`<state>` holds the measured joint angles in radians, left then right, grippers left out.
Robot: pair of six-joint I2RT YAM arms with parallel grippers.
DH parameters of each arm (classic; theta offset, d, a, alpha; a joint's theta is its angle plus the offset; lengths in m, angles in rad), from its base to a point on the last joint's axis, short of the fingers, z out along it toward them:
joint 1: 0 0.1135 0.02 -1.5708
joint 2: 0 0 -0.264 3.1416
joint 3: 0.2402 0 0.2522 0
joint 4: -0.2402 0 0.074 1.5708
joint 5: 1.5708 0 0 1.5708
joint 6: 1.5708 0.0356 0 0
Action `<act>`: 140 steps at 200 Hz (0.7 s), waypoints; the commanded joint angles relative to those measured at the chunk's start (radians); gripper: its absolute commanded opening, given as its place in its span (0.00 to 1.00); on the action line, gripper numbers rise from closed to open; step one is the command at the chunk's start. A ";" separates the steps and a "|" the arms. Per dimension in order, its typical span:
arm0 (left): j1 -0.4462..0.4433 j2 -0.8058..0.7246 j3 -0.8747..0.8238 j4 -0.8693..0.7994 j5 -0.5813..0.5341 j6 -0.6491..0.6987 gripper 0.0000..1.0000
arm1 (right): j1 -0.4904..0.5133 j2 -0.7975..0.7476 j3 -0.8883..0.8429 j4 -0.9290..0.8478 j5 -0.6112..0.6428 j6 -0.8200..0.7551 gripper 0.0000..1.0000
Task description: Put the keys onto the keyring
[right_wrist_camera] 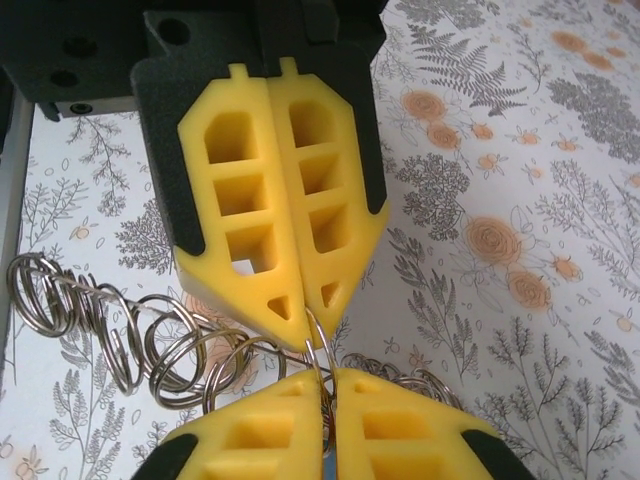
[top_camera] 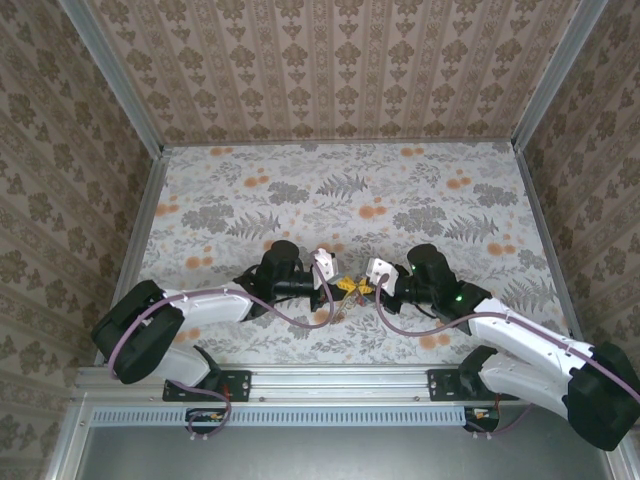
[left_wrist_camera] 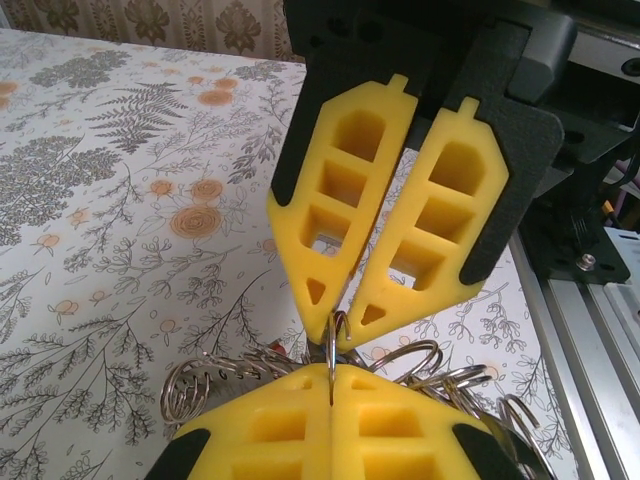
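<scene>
My two grippers meet tip to tip at the middle of the table, left gripper [top_camera: 340,285] facing right gripper [top_camera: 362,287]. In the left wrist view my left gripper [left_wrist_camera: 331,372] is shut on a thin silver wire ring [left_wrist_camera: 331,345], and the right gripper [left_wrist_camera: 340,328] is closing on the same ring from above. In the right wrist view my right gripper [right_wrist_camera: 328,380] is closing on that ring [right_wrist_camera: 322,350], with the left gripper [right_wrist_camera: 308,335] shut just above. A blue sliver [right_wrist_camera: 328,468] shows low between my right fingers. The keys are otherwise mostly hidden. The tan hoop keyring is out of view.
A linked cluster of silver wire rings lies under the fingertips, spreading to the sides [left_wrist_camera: 190,385] [left_wrist_camera: 520,425] [right_wrist_camera: 60,300] [right_wrist_camera: 185,350]. The flower-patterned table [top_camera: 340,190] stretches away behind. An aluminium rail [left_wrist_camera: 590,330] runs along the near edge. Patterned walls enclose three sides.
</scene>
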<state>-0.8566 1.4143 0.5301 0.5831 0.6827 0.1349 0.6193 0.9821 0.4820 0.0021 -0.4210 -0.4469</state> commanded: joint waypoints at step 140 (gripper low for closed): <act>-0.007 -0.039 0.136 -0.319 -0.014 0.221 0.13 | 0.010 0.050 0.204 -0.235 -0.038 -0.092 0.00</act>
<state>-0.8570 1.3914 0.6365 0.3229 0.6724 0.3088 0.6205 1.0191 0.6312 -0.2058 -0.4347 -0.5110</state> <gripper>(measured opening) 0.127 0.067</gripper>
